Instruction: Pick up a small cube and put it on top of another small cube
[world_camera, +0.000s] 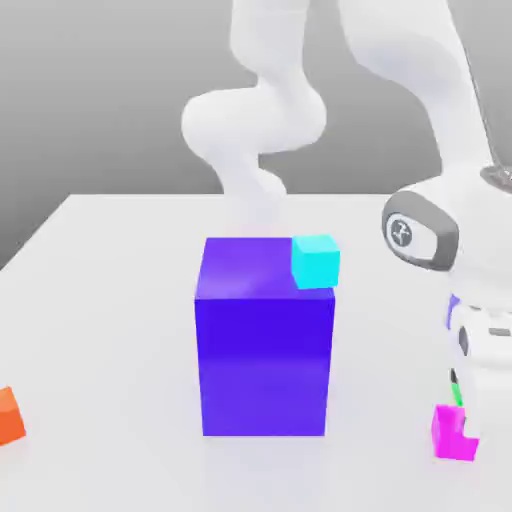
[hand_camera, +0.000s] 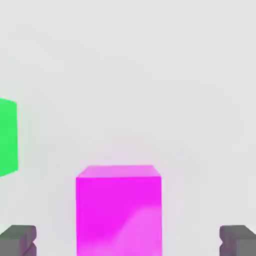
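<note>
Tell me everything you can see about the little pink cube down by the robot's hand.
The magenta cube is a small, plain, smooth-sided block, evenly coloured and upright, resting flat on the white table at the exterior view's lower right. The gripper stands directly over it, open, one grey finger on each side with clear gaps, so nothing grips it yet. A green cube sits close by, apart from it.

five small cubes (world_camera: 455, 433), one big block (world_camera: 265, 340)
</note>
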